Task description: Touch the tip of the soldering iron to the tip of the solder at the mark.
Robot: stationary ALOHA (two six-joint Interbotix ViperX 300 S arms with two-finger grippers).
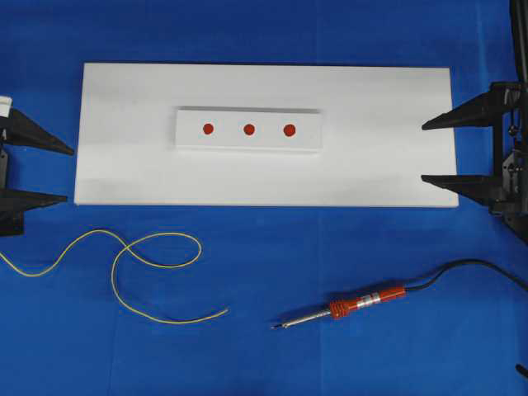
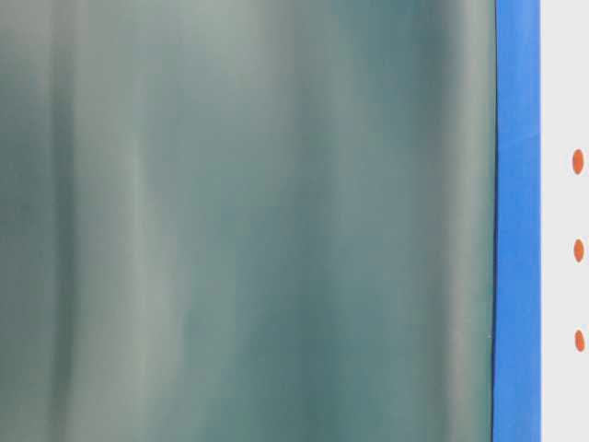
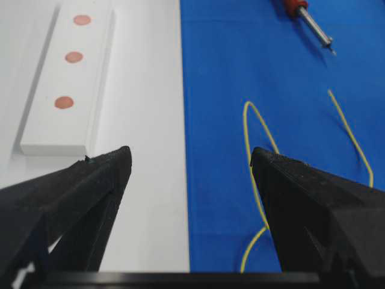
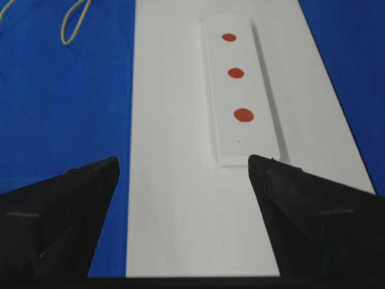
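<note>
The soldering iron [image 1: 363,302] lies on the blue cloth at the front right, its dark tip pointing left; its shaft also shows in the left wrist view [image 3: 316,30]. The solder [image 1: 165,233], a thin yellow wire, curls on the cloth at the front left, and part of it shows beyond the left fingers [image 3: 248,129]. Three red marks [image 1: 248,129] sit on a raised white strip [image 1: 186,139]. My left gripper [image 1: 69,175] stands open at the board's left end, and my right gripper [image 1: 422,153] stands open at its right end. Both are empty.
The strip rests on a large white board [image 1: 371,165] on the blue cloth. The iron's black cord [image 1: 470,266] runs off to the right edge. A blurred grey-green surface fills most of the table-level view, leaving a blue band and a white strip with the marks [image 2: 577,250] at its right edge.
</note>
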